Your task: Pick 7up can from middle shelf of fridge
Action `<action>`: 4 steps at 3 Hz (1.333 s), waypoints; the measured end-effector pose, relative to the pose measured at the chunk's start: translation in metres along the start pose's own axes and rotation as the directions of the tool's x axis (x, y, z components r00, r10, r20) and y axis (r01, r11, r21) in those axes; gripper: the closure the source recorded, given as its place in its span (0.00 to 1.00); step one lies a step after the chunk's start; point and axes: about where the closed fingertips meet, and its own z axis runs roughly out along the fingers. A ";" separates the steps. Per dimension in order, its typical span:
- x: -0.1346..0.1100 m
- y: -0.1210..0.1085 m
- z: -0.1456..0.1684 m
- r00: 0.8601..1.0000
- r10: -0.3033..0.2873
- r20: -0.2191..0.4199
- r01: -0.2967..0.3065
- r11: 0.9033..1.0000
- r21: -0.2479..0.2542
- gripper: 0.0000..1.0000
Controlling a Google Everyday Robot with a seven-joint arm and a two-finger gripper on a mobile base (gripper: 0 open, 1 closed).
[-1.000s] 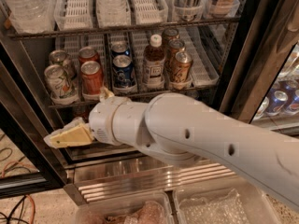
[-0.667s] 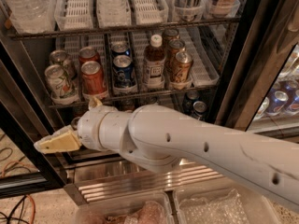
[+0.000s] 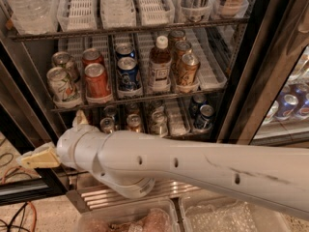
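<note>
The jaws are parted wide, and the gripper [image 3: 37,157] is showing as two tan fingers, one pointing left and one up. It is hanging low at the left edge of the view, in front of the fridge's [image 3: 241,81] lower left frame, and nothing is showing in its grasp. The white arm [image 3: 193,170] is stretching across the foreground from the right, covering most of the ribbed steel grille [image 3: 104,197]. Two clear bins [image 3: 227,216] are sitting at the bottom of the view. Beyond the arm, dark cans [image 3: 205,114] are standing on the lowest rack. Above that, the middle shelf [image 3: 145,98] is carrying the drinks in lanes. The 7up can [image 3: 62,83] is standing upright at the front of the leftmost lane, above the gripper and well apart from it, with what is probably a similar pale can [image 3: 63,61] behind it. Just beside it to the right, a red can [image 3: 97,79] is standing, then a blue can [image 3: 128,74], a bottle [image 3: 159,64] and a brown can [image 3: 187,69]. Farthest up, white slotted trays [image 3: 152,4] are lining the top rack.
</note>
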 end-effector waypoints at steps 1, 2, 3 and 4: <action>-0.001 -0.022 -0.001 1.000 -0.001 0.003 0.001 0.996 0.086 0.00; -0.005 -0.020 0.000 1.000 -0.012 0.022 0.010 0.995 0.097 0.00; -0.006 -0.016 0.003 0.999 -0.026 0.043 0.020 0.990 0.142 0.00; -0.007 -0.015 0.008 0.996 -0.036 0.086 0.017 0.977 0.213 0.00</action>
